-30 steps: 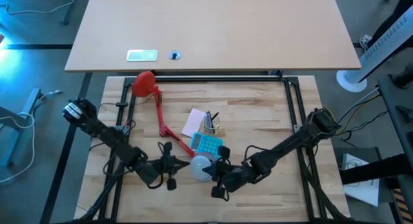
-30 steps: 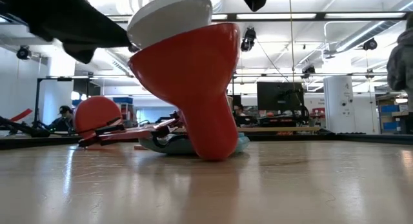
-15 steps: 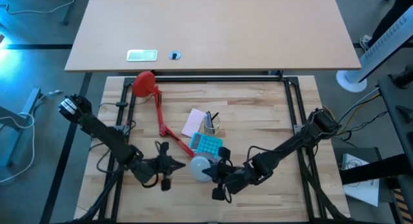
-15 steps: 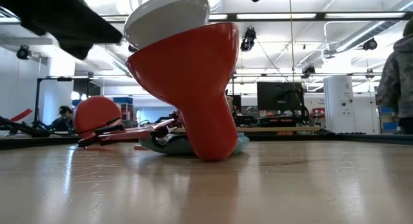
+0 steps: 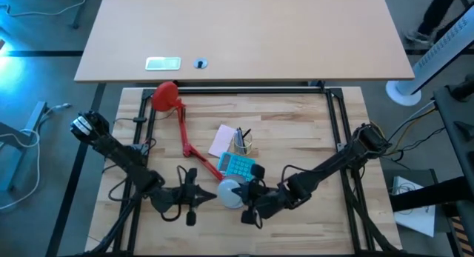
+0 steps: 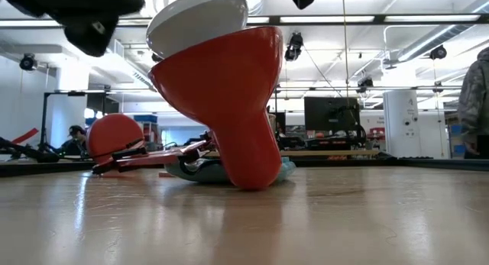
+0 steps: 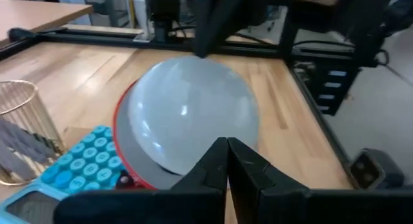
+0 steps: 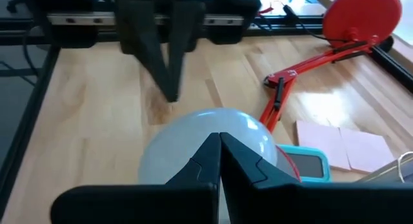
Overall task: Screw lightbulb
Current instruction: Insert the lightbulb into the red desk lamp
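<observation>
1. Flanking the lightbulb [image 5: 231,194] from both sides: left gripper [image 5: 198,197] just beside its left edge, right gripper [image 5: 252,201] just beside its right edge, seen from above.
2. Lightbulb: white domed head seated in the mouth of the red lamp shade [image 6: 229,105], near the front middle of the wooden table [image 5: 296,131]. Shade lies tilted, mouth angled upward in the low view.
3. Left gripper: fingers [image 7: 216,162] pressed together, holding nothing; tips stand just short of the dome, apparently apart from it.
4. Right gripper: fingers [image 8: 213,153] likewise clenched and empty, tips close over the dome's near side.
5. Neighbouring items: blue calculator [image 5: 238,166] touching the shade's rear; pink notepad [image 5: 222,140] and wire pen cup [image 5: 242,144] behind it; red lamp arm [image 5: 184,135] running back to the round red base [image 5: 166,96].
6. Risk, judged: closed tips pushing on the smooth dome may slide off or roll the unsecured shade, cross-threading the bulb; the left gripper's tips pressing toward the right gripper's could collide.
7. Not determinable: the grey screw base and socket are hidden inside the shade, so the depth of threading cannot be told. Actual contact between tips and dome is unclear.
</observation>
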Action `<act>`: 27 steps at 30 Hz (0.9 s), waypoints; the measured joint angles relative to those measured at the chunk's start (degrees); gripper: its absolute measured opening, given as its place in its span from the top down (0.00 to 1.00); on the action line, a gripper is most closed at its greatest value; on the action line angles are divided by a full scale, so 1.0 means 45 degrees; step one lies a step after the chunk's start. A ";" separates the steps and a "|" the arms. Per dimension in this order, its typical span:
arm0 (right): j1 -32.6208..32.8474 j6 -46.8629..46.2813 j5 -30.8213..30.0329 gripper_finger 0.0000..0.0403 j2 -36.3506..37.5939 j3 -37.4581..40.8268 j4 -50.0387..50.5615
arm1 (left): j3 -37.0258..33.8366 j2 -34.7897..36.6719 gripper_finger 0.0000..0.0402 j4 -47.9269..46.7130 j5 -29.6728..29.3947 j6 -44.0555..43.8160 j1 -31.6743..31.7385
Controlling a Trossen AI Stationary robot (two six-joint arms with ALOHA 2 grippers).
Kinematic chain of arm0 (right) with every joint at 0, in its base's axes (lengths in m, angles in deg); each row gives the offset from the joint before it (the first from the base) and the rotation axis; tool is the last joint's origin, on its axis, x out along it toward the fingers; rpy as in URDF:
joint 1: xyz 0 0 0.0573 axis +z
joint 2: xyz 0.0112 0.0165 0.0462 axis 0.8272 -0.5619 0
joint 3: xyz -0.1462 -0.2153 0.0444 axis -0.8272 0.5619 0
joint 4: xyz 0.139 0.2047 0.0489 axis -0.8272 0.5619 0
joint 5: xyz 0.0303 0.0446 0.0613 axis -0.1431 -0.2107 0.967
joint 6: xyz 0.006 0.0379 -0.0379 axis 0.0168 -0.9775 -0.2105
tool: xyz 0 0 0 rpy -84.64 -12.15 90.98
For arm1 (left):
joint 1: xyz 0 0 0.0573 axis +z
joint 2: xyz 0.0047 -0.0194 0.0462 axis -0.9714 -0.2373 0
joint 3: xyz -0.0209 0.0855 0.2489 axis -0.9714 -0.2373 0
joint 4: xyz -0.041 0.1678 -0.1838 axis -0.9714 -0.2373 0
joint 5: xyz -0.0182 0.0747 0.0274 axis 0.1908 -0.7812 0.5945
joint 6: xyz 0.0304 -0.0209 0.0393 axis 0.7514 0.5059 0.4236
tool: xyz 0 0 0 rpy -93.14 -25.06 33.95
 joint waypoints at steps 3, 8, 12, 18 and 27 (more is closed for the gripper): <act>0.0072 -0.0123 0.0076 1.00 0.0002 0.0000 0.0157 | 0.0002 -0.0019 1.00 0.0098 -0.0011 0.0005 0.0205; 0.0082 -0.0238 0.0081 1.00 0.0005 0.0015 0.0463 | 0.0000 -0.0009 1.00 0.0483 0.0049 0.0326 0.0276; 0.0077 -0.0177 0.0081 1.00 0.0005 0.0015 0.0466 | 0.0000 -0.0006 1.00 0.0975 0.0319 0.0833 0.0290; 0.0048 -0.0044 0.0076 1.00 0.0015 0.0015 0.0565 | 0.0000 -0.0010 1.00 0.1027 0.0362 0.1185 0.0756; 0.0048 -0.0049 0.0076 1.00 0.0015 0.0015 0.0577 | 0.0005 -0.0601 1.00 0.1627 0.1682 0.1302 0.1304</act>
